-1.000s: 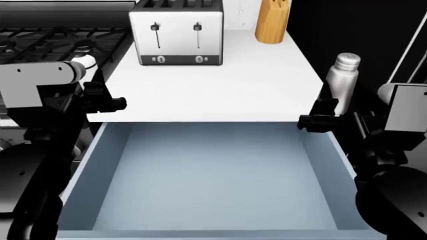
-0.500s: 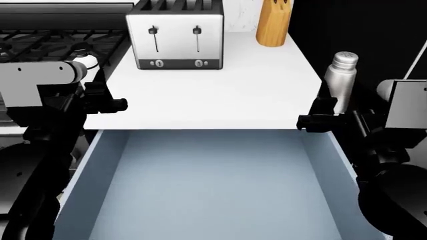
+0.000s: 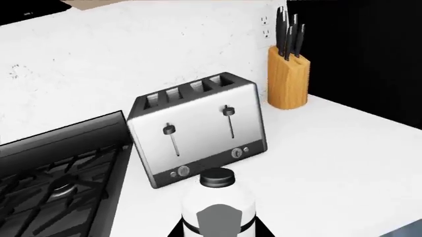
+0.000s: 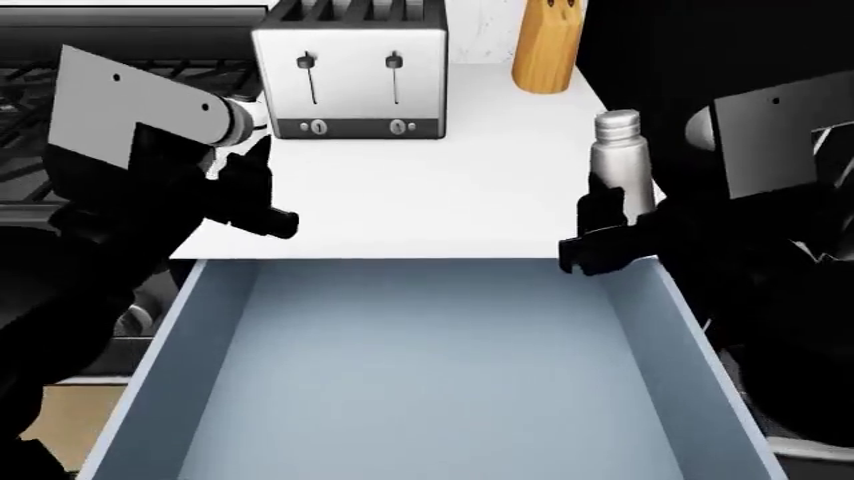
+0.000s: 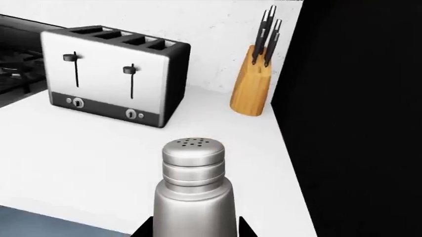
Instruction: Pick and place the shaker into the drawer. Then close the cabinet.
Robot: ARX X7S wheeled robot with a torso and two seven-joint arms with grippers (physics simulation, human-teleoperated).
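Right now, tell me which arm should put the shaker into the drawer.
Right. The right gripper is shut on the metal shaker, upright at the counter's edge just above the open drawer. The left gripper holds a different bottle on the far side.

Silver shaker [image 4: 622, 165] upright, apparently gripped; drawer [image 4: 400, 390] open.

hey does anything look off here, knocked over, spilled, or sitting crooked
Nothing stands out. The shaker is upright at the right hand, the toaster and knife block sit square on the counter, and the open drawer is bare.
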